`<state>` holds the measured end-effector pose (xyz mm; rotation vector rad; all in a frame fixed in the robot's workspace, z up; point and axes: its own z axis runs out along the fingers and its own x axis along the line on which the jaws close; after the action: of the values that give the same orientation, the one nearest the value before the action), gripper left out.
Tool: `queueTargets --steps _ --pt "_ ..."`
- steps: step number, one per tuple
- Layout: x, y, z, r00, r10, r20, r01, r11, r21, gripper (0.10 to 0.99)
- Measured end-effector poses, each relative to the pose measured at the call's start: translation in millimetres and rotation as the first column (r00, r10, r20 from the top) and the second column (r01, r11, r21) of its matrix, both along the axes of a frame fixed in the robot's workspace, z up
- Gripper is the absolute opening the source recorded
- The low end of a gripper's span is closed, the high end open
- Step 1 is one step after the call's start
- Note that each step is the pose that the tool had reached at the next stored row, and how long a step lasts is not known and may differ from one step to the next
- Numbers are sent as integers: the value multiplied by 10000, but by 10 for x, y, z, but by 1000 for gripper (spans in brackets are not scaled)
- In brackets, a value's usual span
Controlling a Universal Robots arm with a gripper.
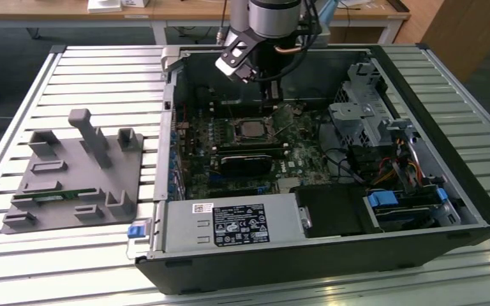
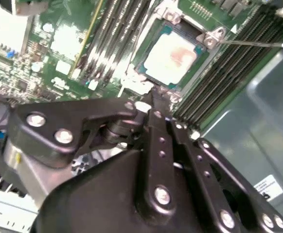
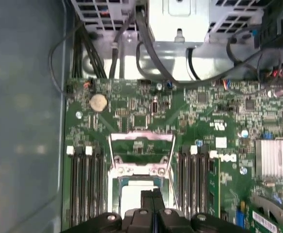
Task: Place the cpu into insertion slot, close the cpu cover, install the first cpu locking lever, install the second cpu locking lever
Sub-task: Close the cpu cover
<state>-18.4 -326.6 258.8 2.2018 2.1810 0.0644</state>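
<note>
1. Your gripper (image 2: 153, 94) hangs from the arm (image 1: 270, 19), which comes in at the top edge of the exterior view and reaches down into the open computer case (image 1: 313, 271). Its two black fingers (image 3: 147, 201) are pressed together with nothing between them.
2. The chip (image 2: 173, 57) already lies flat in the socket (image 2: 192, 34) — pale metal top up, square with the dark frame around it.
3. In both wrist views the fingertips sit over the edge of the chip nearest the gripper. You cannot tell whether they touch it.
4. The cover (image 3: 141, 137) stands open. In the first wrist view its silvery frame tilts up from a hinge on the side of the socket away from the gripper, and green board shows through its window.
5. A thin metal rod (image 3: 111, 153) runs along each side of the raised cover.
6. Rows of memory slots (image 3: 85, 184) flank the socket on both sides, and a coin battery (image 3: 98, 102) sits on the green board beyond the cover.
7. In the exterior view the case lies on a slatted table (image 1: 100, 70) — a grey holder block (image 1: 66, 185) rests just beside it, on the exterior view's left.
</note>
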Motion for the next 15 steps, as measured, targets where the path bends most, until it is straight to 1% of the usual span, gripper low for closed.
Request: queueTargets --steps 3,5,6,11,13,15 --pt "0 0 37 9999 158 -1 -158 9999 -1 106" --pt "5 1 40 9996 272 1 -272 9996 1 106" --pt "27 1 39 9996 292 0 -292 9996 4 106" --pt "215 1 33 9995 326 -36 -326 9995 0 106" --pt "250 5 30 9994 352 -37 -352 9994 2 106" --pt "263 12 26 9992 386 -36 -386 9993 1 106"
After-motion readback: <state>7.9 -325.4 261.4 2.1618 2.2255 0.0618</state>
